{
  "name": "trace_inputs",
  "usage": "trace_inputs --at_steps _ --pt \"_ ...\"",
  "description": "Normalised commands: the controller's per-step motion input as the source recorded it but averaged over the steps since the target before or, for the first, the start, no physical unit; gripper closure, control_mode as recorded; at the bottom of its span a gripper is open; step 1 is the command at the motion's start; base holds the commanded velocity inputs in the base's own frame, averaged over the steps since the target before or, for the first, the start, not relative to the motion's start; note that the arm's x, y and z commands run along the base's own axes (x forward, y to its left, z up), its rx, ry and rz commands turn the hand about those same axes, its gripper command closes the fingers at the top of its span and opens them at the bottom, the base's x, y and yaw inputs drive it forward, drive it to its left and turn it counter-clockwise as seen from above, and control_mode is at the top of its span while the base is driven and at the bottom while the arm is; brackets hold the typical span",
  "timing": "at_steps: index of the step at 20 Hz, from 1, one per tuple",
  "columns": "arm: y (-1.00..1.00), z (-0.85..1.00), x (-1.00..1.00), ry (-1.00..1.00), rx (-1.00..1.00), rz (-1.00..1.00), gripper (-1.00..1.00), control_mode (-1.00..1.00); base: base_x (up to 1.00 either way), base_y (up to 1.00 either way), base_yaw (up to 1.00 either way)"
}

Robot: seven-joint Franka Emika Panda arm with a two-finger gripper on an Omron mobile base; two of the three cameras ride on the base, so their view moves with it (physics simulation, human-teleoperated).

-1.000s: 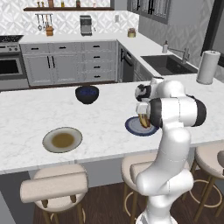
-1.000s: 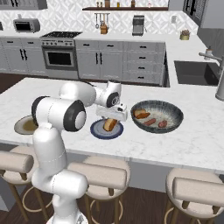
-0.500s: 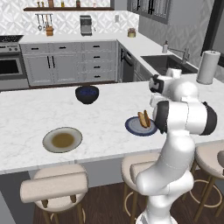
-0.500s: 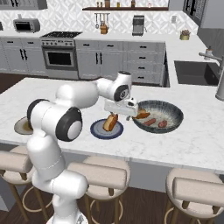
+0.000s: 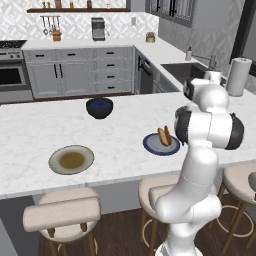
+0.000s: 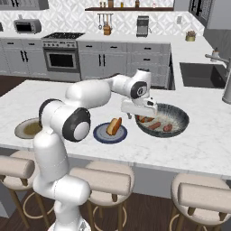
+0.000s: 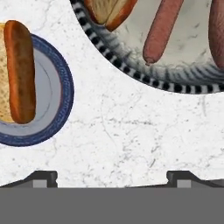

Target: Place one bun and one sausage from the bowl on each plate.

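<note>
- Hovering over the marble counter [image 7: 131, 127], the gripper [image 7: 111, 177] has its jaws spread wide apart with nothing between them; in the right base view it sits at centre frame, at the near-left rim of the bowl [image 6: 180, 118]
- At the left edge of the hand view the blue plate [image 7: 61, 92] carries a bun [image 7: 5, 87]; in the left base view that plate [image 5: 150, 145] is right of centre
- Along the top of the hand view the bowl's patterned rim [image 7: 131, 65] curves across, with another bun [image 7: 107, 11] at top centre and a sausage [image 7: 159, 28] just to its right, both inside the bowl; a further sausage end shows at the right edge
- Lower left of the left base view holds the beige plate [image 5: 87, 156], well apart from the blue one
- A deep dark-blue bowl [image 5: 99, 107] stands farther back, upper centre-left
</note>
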Motion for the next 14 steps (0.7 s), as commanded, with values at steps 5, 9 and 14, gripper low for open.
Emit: trace_inputs --at_steps 5,9,14 --pt "-0.59 -0.09 0.01 0.03 0.0 0.0 -1.0 -1.0 0.0 0.0 0.0" --pt "-0.65 -0.13 0.05 0.0 0.0 0.0 -1.0 -1.0 0.0 0.0 0.0" --pt "-0.47 -0.19 0.13 0.0 0.0 0.0 -1.0 -1.0 0.0 0.0 0.0"
